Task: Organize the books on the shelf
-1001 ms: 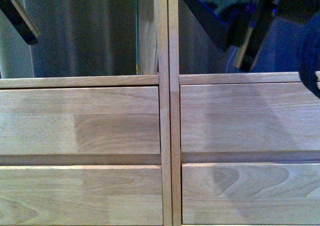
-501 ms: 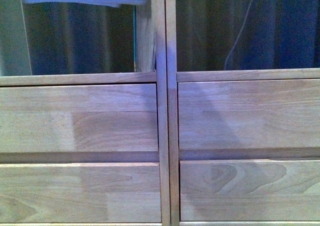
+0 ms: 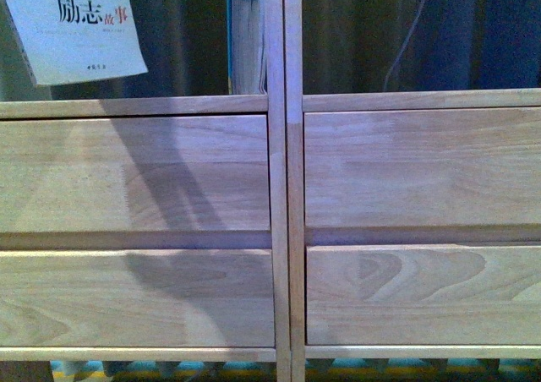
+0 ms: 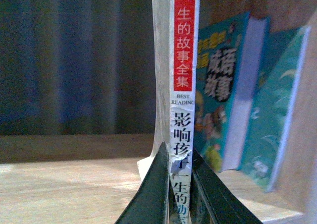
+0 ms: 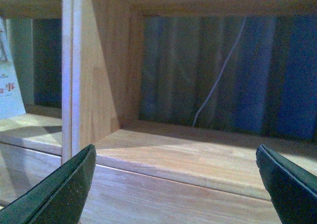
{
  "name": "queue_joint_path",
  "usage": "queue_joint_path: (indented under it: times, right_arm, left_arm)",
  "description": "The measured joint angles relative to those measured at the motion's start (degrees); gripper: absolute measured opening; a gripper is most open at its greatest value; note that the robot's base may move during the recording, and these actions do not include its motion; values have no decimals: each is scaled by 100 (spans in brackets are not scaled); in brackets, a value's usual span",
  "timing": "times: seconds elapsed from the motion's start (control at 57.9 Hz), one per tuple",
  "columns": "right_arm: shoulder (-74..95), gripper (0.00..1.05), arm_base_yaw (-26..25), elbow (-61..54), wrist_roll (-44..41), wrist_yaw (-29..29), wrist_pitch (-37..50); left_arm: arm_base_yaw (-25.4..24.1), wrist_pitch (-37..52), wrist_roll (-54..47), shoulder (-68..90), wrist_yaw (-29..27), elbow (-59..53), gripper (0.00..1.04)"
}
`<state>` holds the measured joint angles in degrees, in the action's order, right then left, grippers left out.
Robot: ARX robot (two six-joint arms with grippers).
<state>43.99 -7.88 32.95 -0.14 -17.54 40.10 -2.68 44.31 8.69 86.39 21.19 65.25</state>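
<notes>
- Held book (image 4: pixel 182 85): spine's lower end hidden between the left tool (image 4: pixel 178 154) fingers; top cropped.
- Right tool (image 5: pixel 176 154): only two fingertips in frame.
- Shelf (image 3: pixel 286 188): upper compartments cut by top edge.
- Rightmost teal book (image 4: pixel 275 130): cover blurred.

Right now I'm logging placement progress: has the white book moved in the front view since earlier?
Yes. The white book has come down toward the shelf rail above the drawers, its cover now facing the camera.
</notes>
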Motion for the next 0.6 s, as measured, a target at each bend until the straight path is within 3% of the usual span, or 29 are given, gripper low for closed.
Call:
queue_joint_path:
  times: [0.259,0.604]
  right_arm:
    - [-754,98,763,-529,-2022,341,271]
    - [-391,98,680,-743,-2323,284,870]
  left_arm:
    - [352,-422,-1456,1141,-490,1279,7]
    - [636,-870,-2240,2260,-647,2769,7]
